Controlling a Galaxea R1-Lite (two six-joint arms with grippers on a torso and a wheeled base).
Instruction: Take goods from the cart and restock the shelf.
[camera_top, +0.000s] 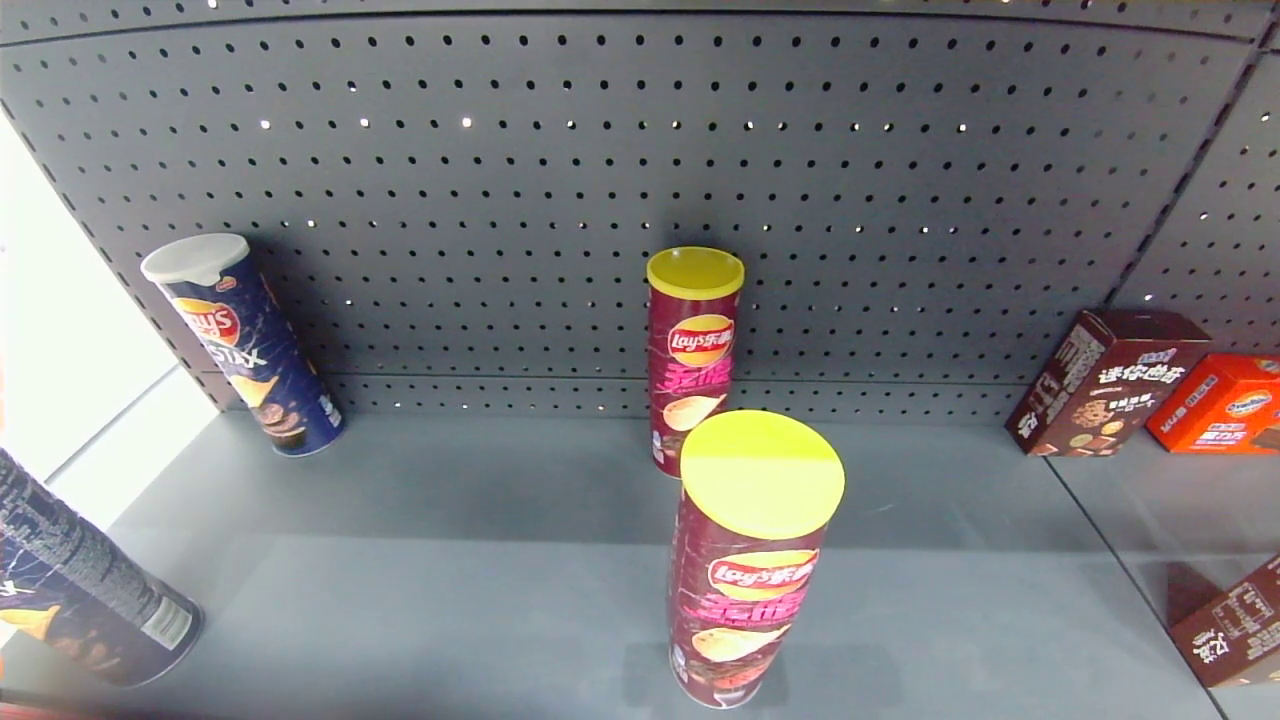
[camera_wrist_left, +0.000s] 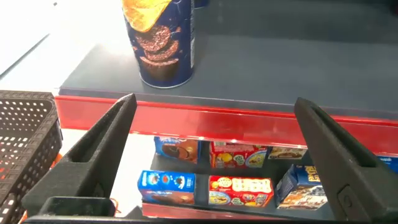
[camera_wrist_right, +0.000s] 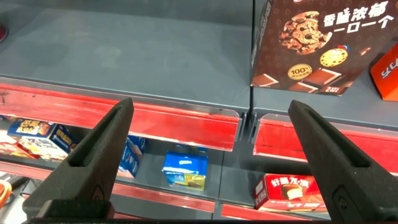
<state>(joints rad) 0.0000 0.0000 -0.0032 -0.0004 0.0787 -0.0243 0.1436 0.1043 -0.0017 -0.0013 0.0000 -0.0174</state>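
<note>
On the grey shelf (camera_top: 480, 560) stand two maroon chip cans with yellow lids, one near the front (camera_top: 752, 560) and one by the back panel (camera_top: 693, 350). A dark blue chip can (camera_top: 245, 345) leans at the back left, and another blue can (camera_top: 80, 590) stands at the front left corner, seen close in the left wrist view (camera_wrist_left: 160, 40). My left gripper (camera_wrist_left: 214, 162) is open in front of the shelf's red front edge (camera_wrist_left: 205, 118), with nothing held. My right gripper (camera_wrist_right: 211, 165) is open before the shelf edge, below a brown cookie box (camera_wrist_right: 317, 43).
Brown (camera_top: 1105, 385) and orange (camera_top: 1222, 405) boxes stand on the neighbouring shelf at the right, another brown box (camera_top: 1235, 625) nearer the front. Lower shelves hold blue and red snack boxes (camera_wrist_left: 239, 186). A black mesh basket (camera_wrist_left: 22, 149) is beside my left gripper.
</note>
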